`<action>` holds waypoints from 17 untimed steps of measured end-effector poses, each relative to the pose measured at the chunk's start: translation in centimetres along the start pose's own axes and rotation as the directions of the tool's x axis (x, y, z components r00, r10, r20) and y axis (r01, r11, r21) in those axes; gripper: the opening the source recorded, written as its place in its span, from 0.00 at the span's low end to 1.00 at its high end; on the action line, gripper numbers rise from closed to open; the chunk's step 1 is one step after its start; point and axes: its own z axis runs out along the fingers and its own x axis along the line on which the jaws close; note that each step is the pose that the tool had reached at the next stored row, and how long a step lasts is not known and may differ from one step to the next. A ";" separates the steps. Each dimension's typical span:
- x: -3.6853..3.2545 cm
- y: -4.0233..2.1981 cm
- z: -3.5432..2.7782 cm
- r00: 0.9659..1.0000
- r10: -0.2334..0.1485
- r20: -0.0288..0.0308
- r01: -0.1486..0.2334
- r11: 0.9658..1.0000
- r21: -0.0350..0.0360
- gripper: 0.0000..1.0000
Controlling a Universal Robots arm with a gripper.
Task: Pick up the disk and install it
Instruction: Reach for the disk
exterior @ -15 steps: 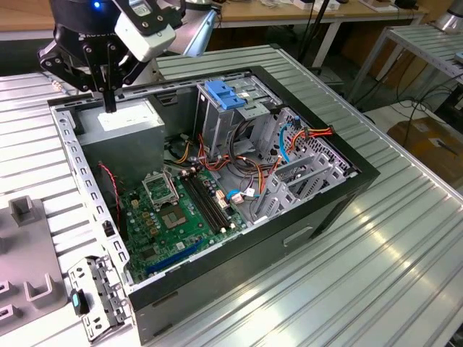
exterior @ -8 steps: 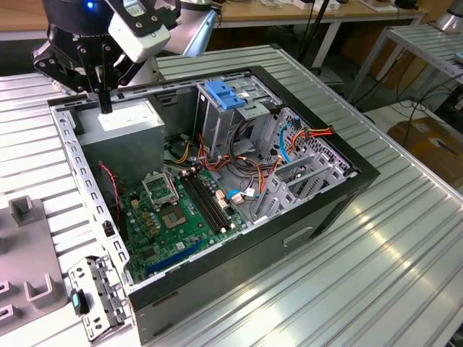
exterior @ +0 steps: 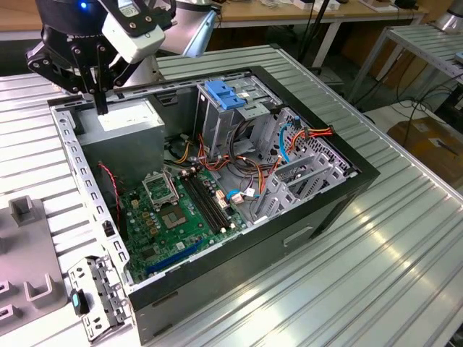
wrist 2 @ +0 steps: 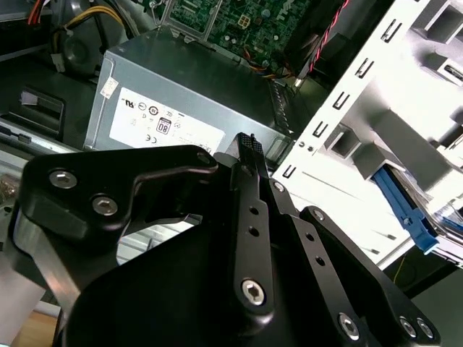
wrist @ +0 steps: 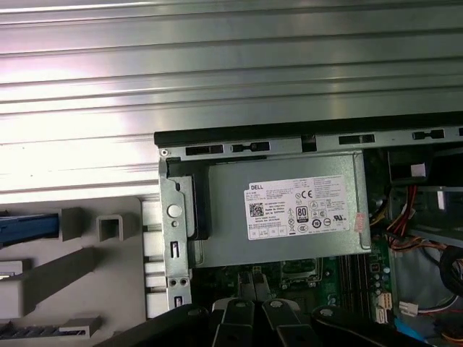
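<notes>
Spotting the disk [wrist: 29, 225] in the first wrist view, blue rail showing, sitting in a slot of the grey holder [wrist: 116, 289] on the table [exterior: 362, 253], just beside the open computer case [exterior: 239, 267]. Finding the hand [exterior: 102, 108] pressed together, gripping nothing, hanging over the power supply [exterior: 126, 116] inside that case. Noting there too a green circuit board [exterior: 173, 217], a drive cage [exterior: 217, 123] and cables [exterior: 304, 134].

From my remote station I see 1 ribbed aluminium table [exterior: 376, 238] carrying an open black computer case [exterior: 289, 238], with a grey moulded fixture [exterior: 29, 260] just beside it at the exterior view's left.
</notes>
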 end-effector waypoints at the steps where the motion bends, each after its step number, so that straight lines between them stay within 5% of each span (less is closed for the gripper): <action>1: 0.05 0.00 0.00 1.000 0.000 0.000 0.000 1.000 0.000 0.11; 17: 1.16 -0.09 -0.02 1.000 0.000 0.000 0.000 1.000 0.000 0.11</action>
